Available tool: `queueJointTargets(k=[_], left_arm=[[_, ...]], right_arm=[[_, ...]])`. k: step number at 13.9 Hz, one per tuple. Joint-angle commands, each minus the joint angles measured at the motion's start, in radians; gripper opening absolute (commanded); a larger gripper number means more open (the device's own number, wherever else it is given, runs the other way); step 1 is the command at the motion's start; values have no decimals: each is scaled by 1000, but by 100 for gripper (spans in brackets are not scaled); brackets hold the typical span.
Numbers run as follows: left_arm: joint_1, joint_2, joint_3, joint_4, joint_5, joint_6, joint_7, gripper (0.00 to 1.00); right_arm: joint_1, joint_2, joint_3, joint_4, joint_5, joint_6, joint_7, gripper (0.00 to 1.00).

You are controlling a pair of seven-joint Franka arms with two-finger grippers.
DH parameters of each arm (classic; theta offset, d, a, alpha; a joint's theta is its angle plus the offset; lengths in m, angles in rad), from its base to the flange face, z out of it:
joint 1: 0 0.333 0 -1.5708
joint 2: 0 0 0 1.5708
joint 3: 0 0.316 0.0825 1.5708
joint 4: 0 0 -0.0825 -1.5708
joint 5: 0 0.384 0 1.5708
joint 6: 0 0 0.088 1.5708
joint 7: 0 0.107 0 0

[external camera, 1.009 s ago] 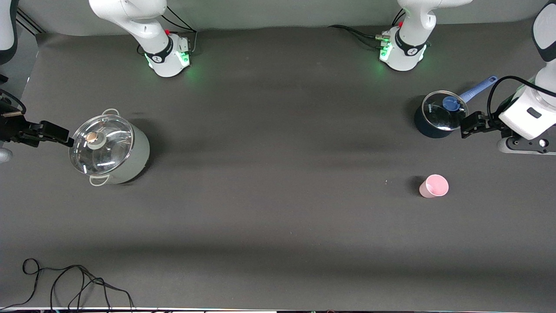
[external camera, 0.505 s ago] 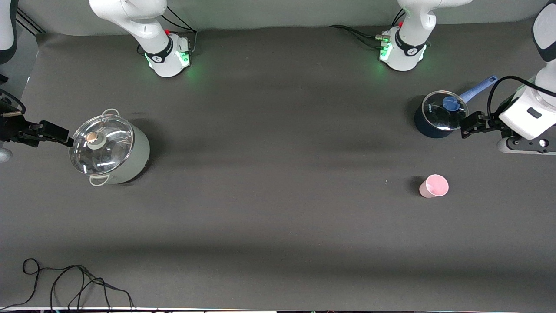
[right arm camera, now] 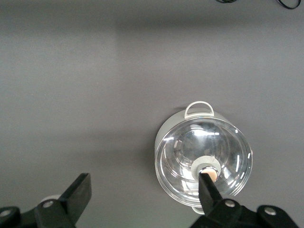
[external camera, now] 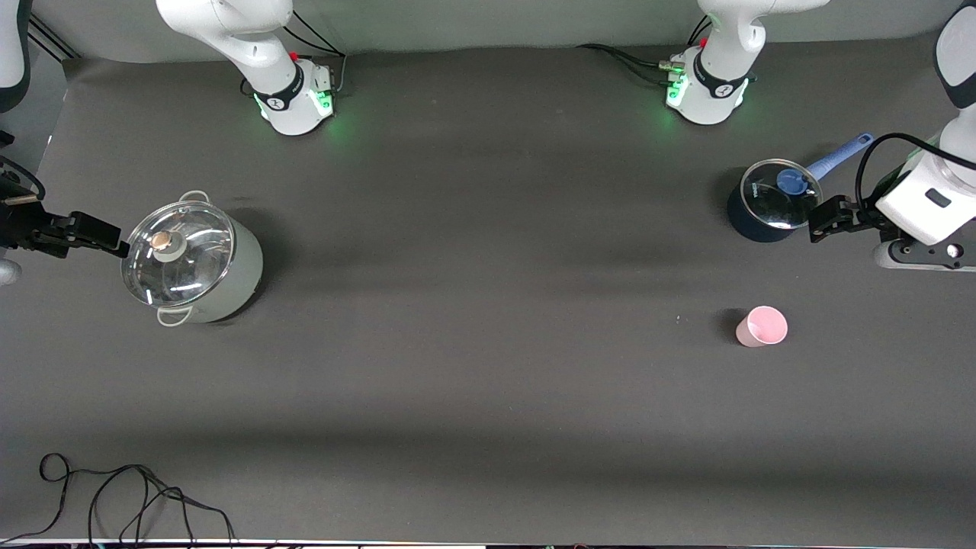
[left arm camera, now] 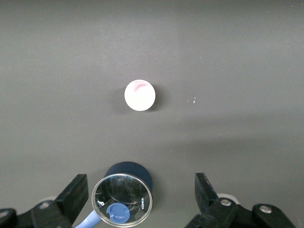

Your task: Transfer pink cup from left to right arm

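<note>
Pink cup (external camera: 761,326) stands alone (upright); left pincer (left arm camera: 141,192) and right pincer (right arm camera: 145,192) gape, empty.

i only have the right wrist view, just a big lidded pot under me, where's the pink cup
Observer: The pink cup stands upright toward the left arm's end of the table, untouched.
Operator: anything near it
Observer: A dark saucepan with a glass lid sits farther from the front camera than the cup, apart from it.
Operator: left gripper on the cup yet
Observer: No. The left gripper is open and empty, up beside the saucepan.
</note>
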Motion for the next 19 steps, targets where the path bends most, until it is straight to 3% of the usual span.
queueJointTargets(k=[1, 11, 13, 16, 19], left_arm=[[2, -17, 2, -14, -6, -6, 0, 100], [7, -16, 11, -9, -6, -18, 34, 100], [39, -14, 11, -1, -7, -29, 132, 100], [102, 7, 18, 6, -23, -34, 424, 100], [192, 33, 20, 32, -149, -19, 676, 100]], right_arm=[[4, -11, -1, -1, 14, -3, 15, 100], [4, -11, -1, -2, 14, -2, 15, 100], [4, -11, -1, 1, 14, -2, 15, 100], [4, -11, -1, 1, 14, -2, 15, 100], [4, -11, -1, -1, 14, -2, 15, 100]])
